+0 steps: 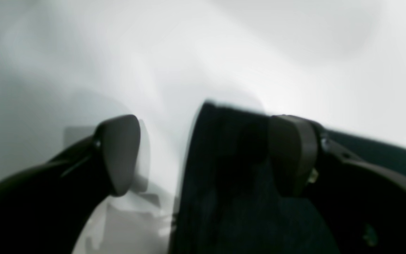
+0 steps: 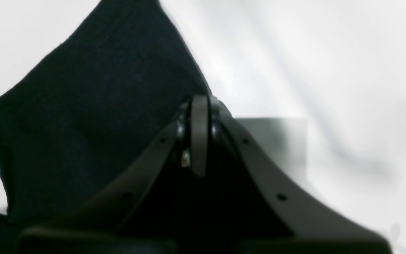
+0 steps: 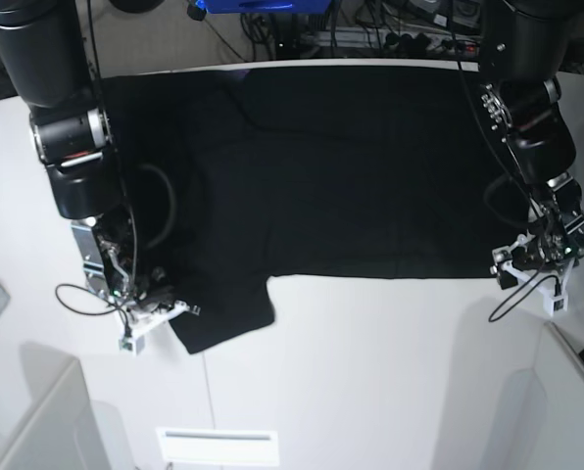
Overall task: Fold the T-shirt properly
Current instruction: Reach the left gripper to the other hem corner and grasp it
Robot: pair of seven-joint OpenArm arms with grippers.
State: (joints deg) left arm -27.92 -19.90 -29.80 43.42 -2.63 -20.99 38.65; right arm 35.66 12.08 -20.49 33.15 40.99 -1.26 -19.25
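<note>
Black short-sleeved cotton T-shirt (image 3: 341,176) spread flat across the far half of the white tabletop (image 3: 370,372), print not visible.
Right hand (image 2: 199,106): fingers pressed together at the hem corner; whether cloth is pinched is hidden. Left hand (image 1: 203,151): fingers apart over the sleeve edge, view blurred, one finger over the cloth.

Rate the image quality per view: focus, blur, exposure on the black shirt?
Left wrist: soft focus throughout; the open left gripper is blurred, and the T-shirt is near-featureless black against a bright table.
Right wrist: also soft; the shut right gripper pinches cloth, and only faint weave shows.
Base: sharpest view, but the shirt's folds are crushed to dark.
</note>
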